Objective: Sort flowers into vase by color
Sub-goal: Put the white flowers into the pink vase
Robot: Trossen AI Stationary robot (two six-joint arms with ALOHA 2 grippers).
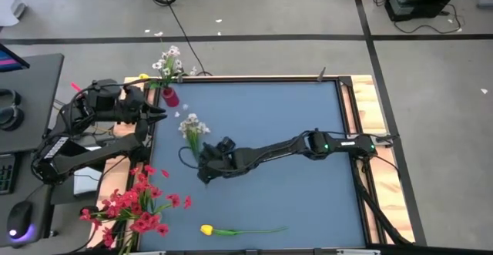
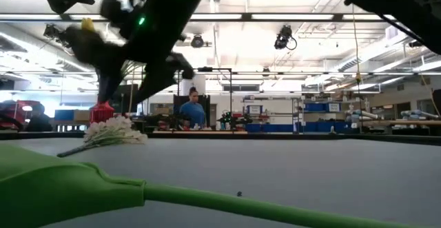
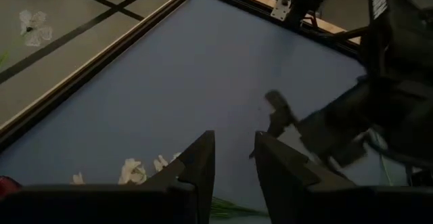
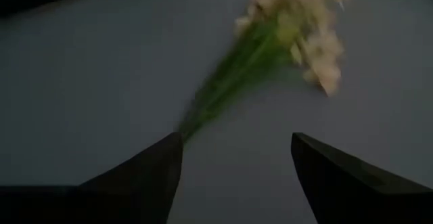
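1. Red flowers [image 1: 135,205] lie in a heap at the left edge of the worktop [image 1: 269,124], near its front corner.
2. The left tool [image 1: 160,114] hovers beside the vase [image 1: 169,96]. Its fingers [image 3: 203,160] stand a narrow gap apart and grip nothing.
3. The vase stands at the rear left corner of the worktop. White flowers [image 1: 168,61] and a yellow flower [image 1: 143,77] stand in it.
4. A loose white spray [image 1: 192,125] lies on the worktop between the vase and the right tool [image 1: 206,170].
5. A yellow tulip [image 1: 208,229] lies near the front edge.
6. The right tool is low over the worktop, spread wide, just beside the stem end of the loose spray, holding nothing.
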